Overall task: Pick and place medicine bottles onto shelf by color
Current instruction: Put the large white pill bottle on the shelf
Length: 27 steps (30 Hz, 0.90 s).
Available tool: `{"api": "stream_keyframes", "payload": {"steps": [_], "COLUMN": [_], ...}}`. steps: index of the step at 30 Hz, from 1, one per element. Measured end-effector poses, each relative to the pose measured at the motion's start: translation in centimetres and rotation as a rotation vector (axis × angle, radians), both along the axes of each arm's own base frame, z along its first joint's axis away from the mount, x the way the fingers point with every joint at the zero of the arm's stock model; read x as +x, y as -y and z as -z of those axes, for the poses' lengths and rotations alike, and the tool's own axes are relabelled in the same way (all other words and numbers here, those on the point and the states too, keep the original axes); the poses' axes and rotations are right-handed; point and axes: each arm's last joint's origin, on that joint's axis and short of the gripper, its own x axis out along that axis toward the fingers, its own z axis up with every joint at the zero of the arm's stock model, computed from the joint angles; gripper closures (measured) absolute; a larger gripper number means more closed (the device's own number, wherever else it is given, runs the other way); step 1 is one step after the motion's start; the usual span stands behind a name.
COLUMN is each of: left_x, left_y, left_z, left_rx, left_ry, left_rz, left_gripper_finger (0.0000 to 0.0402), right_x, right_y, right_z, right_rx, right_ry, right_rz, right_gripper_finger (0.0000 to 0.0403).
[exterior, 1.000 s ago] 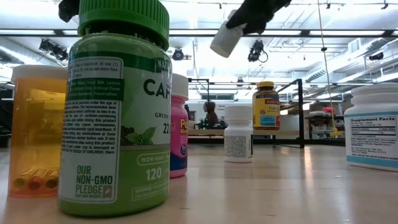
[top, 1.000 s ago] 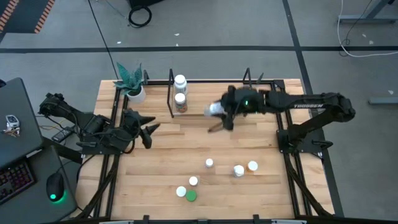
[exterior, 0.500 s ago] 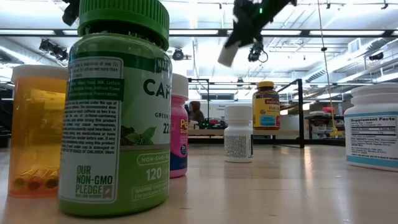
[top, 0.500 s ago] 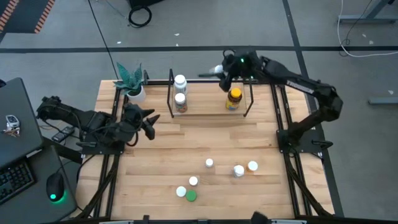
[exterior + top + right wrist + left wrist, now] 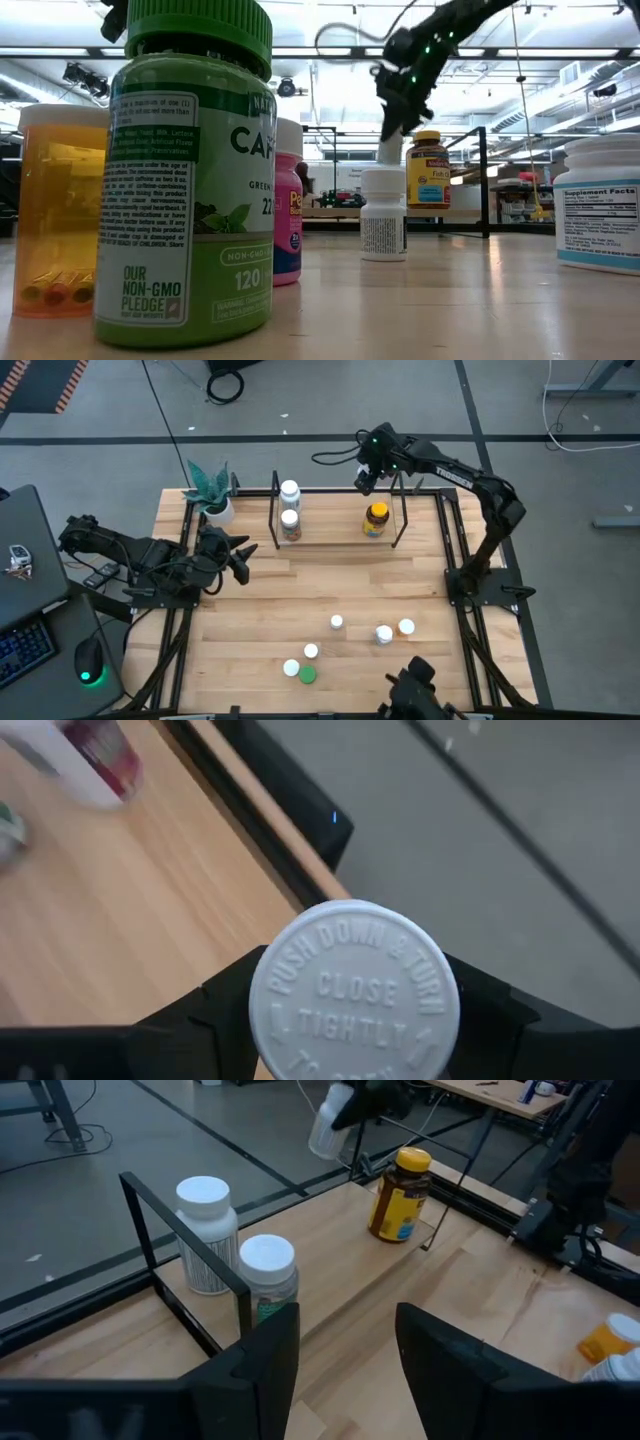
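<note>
The shelf, black rods on a pale wooden base, stands at the table's far side. At its left end stand two white-capped bottles, at its right end an amber, yellow-capped bottle. My right gripper hangs over the shelf's far right corner, shut on a white bottle. My left gripper waits open over the table's left part, nothing between its fingers. Several loose bottles stand near the front, among them a green-capped one. My right gripper pinches the white bottle between its two fingers, one on each side just below the cap. The cap faces back toward the wrist and the bottle's body slants down past the fingertips. It is lifted clear, above the shelf's far right end.
A potted plant stands at the far left corner. Loose white-capped bottles and an orange one stand in the near middle. A dark object shows at the near edge. Bare wood lies between shelf and loose bottles.
My right gripper has swung with the white bottle from over the shelf's middle toward the table's far edge, to the shelf's far right corner, tipping further downward. The bottle stays in its hold, clear of everything. A dark object has come into view at the near edge.
</note>
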Motion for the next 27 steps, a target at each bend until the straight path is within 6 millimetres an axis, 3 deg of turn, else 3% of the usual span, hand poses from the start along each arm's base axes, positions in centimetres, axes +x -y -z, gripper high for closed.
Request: {"api": "stream_keyframes", "payload": {"steps": [6,27], "left_x": [0.0,0.0], "left_y": [0.0,0.0], "left_z": [0.0,0.0], "left_rx": [0.0,0.0], "left_ry": [0.0,0.0], "left_rz": [0.0,0.0], "left_gripper_finger": [0.0228,0.0228], "right_x": [-0.8,-0.9], "right_y": [1.2,1.1], "right_z": [2.0,3.4], "right_rx": [0.114,0.227], "right_ry": [-0.05,-0.115], "right_rz": [0.095,0.171], "right_gripper_finger": [0.0162,0.0159]}}
